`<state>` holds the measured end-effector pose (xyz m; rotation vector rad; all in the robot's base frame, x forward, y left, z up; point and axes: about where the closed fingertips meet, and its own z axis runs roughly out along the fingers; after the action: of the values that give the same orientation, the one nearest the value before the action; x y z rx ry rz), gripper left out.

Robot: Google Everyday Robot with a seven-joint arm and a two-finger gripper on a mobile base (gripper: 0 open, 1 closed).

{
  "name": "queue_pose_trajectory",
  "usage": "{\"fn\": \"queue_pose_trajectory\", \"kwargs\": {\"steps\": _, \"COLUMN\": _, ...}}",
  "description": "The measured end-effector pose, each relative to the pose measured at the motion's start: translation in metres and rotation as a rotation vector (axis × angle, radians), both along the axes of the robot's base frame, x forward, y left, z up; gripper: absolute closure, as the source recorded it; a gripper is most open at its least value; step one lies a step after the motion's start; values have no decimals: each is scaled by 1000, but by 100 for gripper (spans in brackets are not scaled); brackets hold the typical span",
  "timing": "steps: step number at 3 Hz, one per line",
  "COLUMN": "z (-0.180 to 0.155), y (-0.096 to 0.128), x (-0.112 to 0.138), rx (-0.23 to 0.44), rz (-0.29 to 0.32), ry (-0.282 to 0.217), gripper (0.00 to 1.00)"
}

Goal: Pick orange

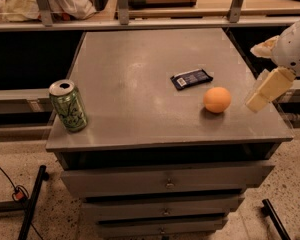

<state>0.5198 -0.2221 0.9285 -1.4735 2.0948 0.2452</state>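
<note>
Grey cabinet top (140,74) has the orange (217,99) sitting untouched near its right edge, gripper (262,95) hovering just beside it (can't tell if open or closed), so the grab's all left.

Your gripper (261,93) sits far out at 3 o'clock in the camera view, close to the right edge and a little above mid-height. What you see of it is a pale cream, blocky piece that slants from the wrist toward 7 o'clock, with its lower tip as the lowest part of the robot in view. Just above it, toward 1 o'clock, is the white rounded wrist housing (294,51), cut off by the right edge, with a small vent grille on its side. The rest of your arm lies outside the view beyond 3 o'clock. The gripper is empty.
</note>
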Motion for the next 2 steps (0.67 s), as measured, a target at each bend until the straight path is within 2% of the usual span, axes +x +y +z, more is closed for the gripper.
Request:
{"fn": "queue_pose_trajectory", "kwargs": {"steps": 1, "z": -20, "y": 3, "x": 11, "rx": 55, "rz": 12, "ry": 2, "gripper": 0}}
{"fn": "queue_pose_trajectory", "kwargs": {"steps": 2, "z": -38, "y": 4, "x": 17, "rx": 77, "rz": 14, "ry": -8, "gripper": 0}}
